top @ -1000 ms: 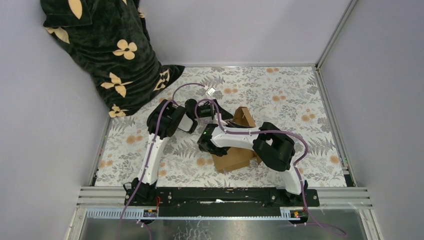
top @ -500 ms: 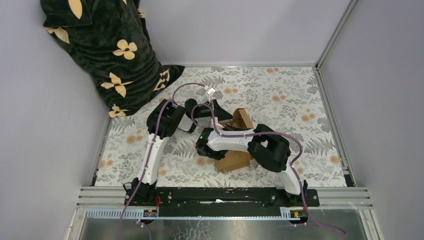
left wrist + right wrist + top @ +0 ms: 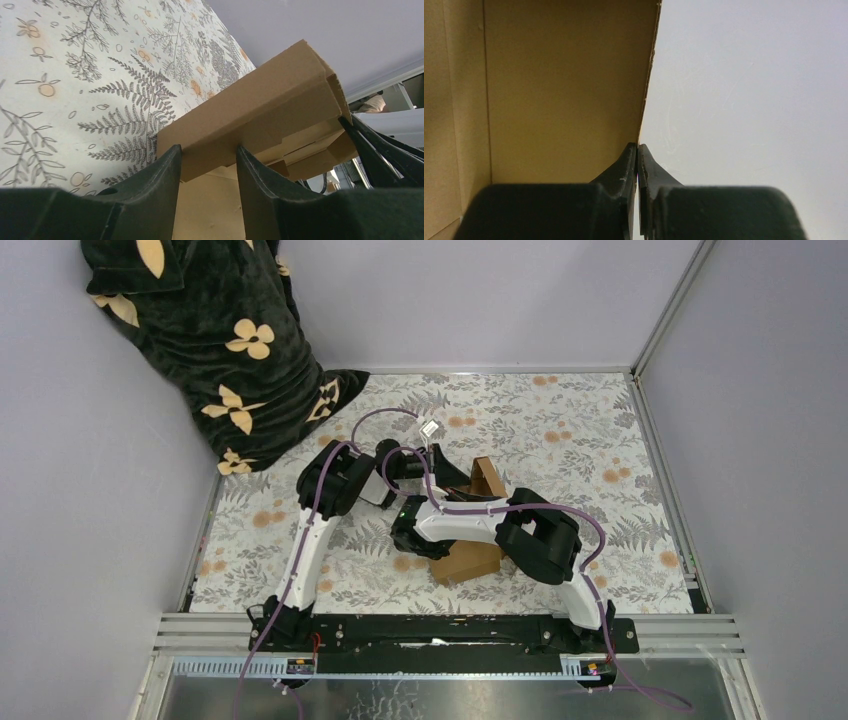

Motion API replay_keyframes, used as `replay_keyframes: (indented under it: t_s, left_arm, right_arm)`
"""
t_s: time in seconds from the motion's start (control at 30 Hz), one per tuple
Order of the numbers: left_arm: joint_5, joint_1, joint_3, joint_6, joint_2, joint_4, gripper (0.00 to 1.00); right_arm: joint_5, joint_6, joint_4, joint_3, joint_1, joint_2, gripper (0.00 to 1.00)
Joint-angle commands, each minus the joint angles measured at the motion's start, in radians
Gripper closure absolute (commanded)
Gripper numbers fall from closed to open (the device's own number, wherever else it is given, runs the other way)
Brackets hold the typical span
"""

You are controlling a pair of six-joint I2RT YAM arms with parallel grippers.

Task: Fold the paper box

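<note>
Cardboard paper box (image 3: 467, 558) sits mid-frame on floral tabletop (image 3: 580, 430), half folded: one side wall rolled, lid not closed. Left fingers (image 3: 162, 170) half-spread astride that wall, not pinching it; right fingers (image 3: 625, 165) pressed together on a panel edge.

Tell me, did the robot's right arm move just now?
Yes. The white-and-black right arm shifted slightly left, away from the metal rail on the right side.
</note>
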Motion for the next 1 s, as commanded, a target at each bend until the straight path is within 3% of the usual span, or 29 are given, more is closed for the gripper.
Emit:
replay_keyframes:
  t_s: [0.0, 0.97]
  left_arm:
    - [0.005, -0.026, 0.008, 0.053, -0.030, -0.005, 0.49]
    - [-0.042, -0.034, 0.089, 0.141, -0.042, -0.113, 0.43]
  right_arm:
    - [-0.055, 0.020, 0.055, 0.026, 0.010, -0.033, 0.93]
    - [-0.087, -0.044, 0.133, -0.006, 0.011, -0.053, 0.94]
